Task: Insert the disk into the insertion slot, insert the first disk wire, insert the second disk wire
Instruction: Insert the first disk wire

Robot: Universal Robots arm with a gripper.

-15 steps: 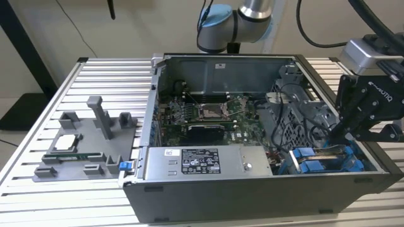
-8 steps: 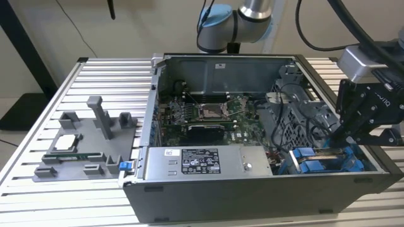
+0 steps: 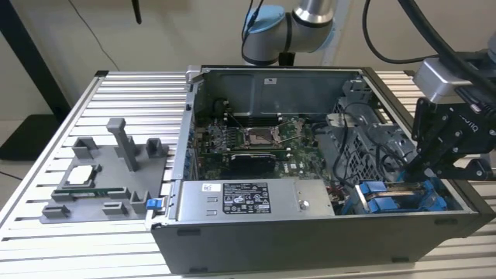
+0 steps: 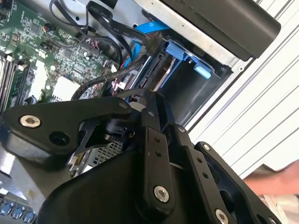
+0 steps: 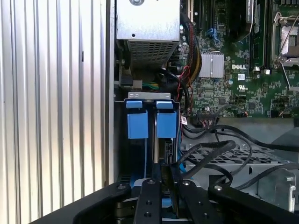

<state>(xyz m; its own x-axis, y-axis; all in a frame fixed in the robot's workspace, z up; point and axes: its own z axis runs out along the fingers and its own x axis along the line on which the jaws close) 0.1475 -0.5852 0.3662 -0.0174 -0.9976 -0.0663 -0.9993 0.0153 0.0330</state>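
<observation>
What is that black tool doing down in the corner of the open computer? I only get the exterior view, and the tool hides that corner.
Observer: In the first wrist view the tool hangs close to the insertion slot, a grey cage with two blue tabs side by side.
Operator: Are there any wires near it?
Observer: Yes. Black cables loop across a perforated grey metal plate beside the slot.
Operator: Is anything else in there blue?
Observer: In the second wrist view a flat blue cable lies among black ones, near the cage's blue parts.
</observation>
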